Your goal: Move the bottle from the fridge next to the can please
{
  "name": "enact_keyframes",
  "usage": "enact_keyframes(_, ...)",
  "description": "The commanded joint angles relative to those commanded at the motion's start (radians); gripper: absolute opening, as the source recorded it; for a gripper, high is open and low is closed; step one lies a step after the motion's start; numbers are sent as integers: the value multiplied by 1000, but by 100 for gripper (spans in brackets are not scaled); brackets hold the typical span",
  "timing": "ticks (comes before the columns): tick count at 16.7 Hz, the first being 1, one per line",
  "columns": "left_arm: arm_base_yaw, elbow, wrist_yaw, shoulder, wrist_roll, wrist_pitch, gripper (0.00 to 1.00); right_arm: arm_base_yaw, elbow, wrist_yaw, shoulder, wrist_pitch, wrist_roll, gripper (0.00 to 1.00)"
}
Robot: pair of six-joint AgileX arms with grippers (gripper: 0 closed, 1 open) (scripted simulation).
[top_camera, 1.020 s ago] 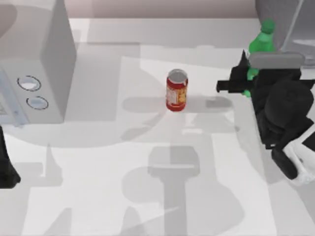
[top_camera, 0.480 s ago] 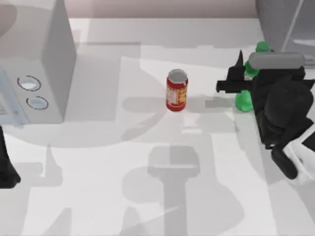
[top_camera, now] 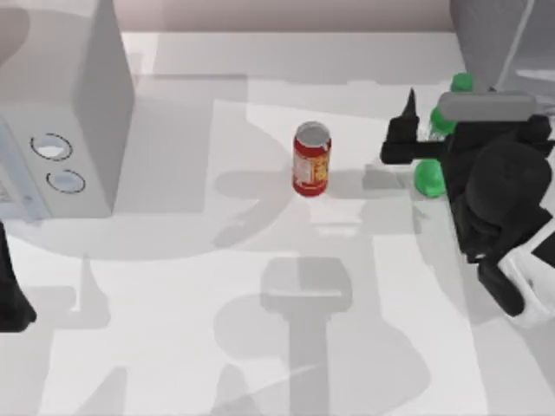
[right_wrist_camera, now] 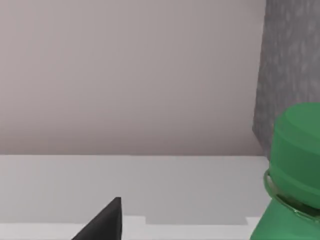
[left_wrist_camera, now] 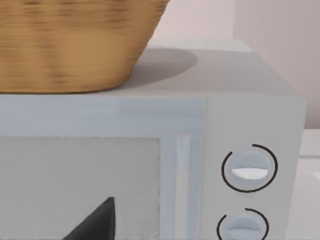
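Right gripper (top_camera: 422, 147), right of frame, fingers open around green bottle (top_camera: 427, 176); red can (top_camera: 311, 159) at centre. Left gripper (top_camera: 12, 299) parked lower left, finger state unclear.

The bottle (right_wrist_camera: 295, 170) looks like smooth green plastic, the basket (left_wrist_camera: 75, 45) woven wicker, the can (top_camera: 311, 159) silver-topped metal.

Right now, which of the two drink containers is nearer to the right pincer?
The translucent green plastic bottle, right beside the right pincer at the table's right. The small red cylindrical can stands apart, near the middle.
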Motion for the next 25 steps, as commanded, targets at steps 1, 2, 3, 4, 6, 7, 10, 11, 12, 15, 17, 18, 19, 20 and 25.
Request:
enact_keyframes(1,0,0,0,0,0,0,100,0,0,0,0,0,0,100)
enact_keyframes(2,0,0,0,0,0,0,100,-1,0,0,0,0,0,100)
enact_keyframes(3,0,0,0,0,0,0,100,0,-4,2,-2,2,0,100)
enact_keyframes(4,0,0,0,0,0,0,100,5,-16,7,-7,9,0,100)
enact_keyframes(6,0,0,0,0,0,0,100,20,-57,22,-25,32,1,100)
enact_keyframes(7,0,0,0,0,0,0,100,28,-79,30,-35,44,1,100)
enact_keyframes(10,0,0,0,0,0,0,100,42,-116,43,-50,64,1,100)
enact_keyframes(11,0,0,0,0,0,0,100,42,-116,43,-50,64,1,100)
enact_keyframes(12,0,0,0,0,0,0,100,42,-116,43,-50,64,1,100)
enact_keyframes(15,0,0,0,0,0,0,100,36,-114,39,-54,56,1,100)
enact_keyframes(17,0,0,0,0,0,0,100,30,-127,27,-99,25,0,100)
enact_keyframes(18,0,0,0,0,0,0,100,25,-137,18,-136,1,0,100)
enact_keyframes(19,0,0,0,0,0,0,100,19,-150,6,-180,-30,0,100)
enact_keyframes(20,0,0,0,0,0,0,100,10,-165,-8,-233,-67,0,100)
enact_keyframes(25,0,0,0,0,0,0,100,-72,-275,-96,-606,-323,-3,100)
